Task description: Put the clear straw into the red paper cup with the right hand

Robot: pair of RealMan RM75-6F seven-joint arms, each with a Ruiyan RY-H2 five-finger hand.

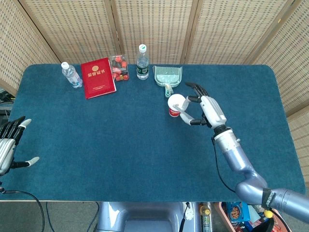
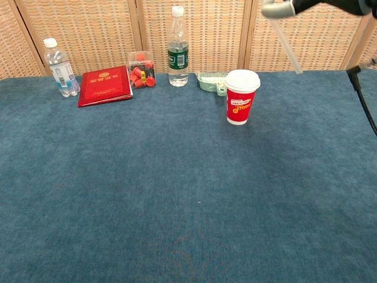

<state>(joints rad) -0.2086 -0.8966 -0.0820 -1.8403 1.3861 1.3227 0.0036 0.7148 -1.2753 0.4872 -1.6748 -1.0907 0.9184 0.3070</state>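
Note:
The red paper cup (image 1: 176,105) (image 2: 241,98) with a white lid stands upright on the blue table, right of centre. My right hand (image 1: 202,106) (image 2: 290,6) is raised above the table just right of the cup and pinches the clear straw (image 2: 287,45). In the chest view the straw hangs tilted, its lower end up and to the right of the cup's lid, apart from it; the hand is cut off by the top edge. My left hand (image 1: 8,145) hovers at the table's left edge, fingers apart and holding nothing.
Along the back stand a small water bottle (image 1: 71,75), a red booklet (image 1: 98,77), a clear box of red pieces (image 1: 119,67), a taller bottle (image 1: 142,63) and a green dustpan (image 1: 168,76), which lies just behind the cup. A dark cable (image 2: 364,100) hangs at right.

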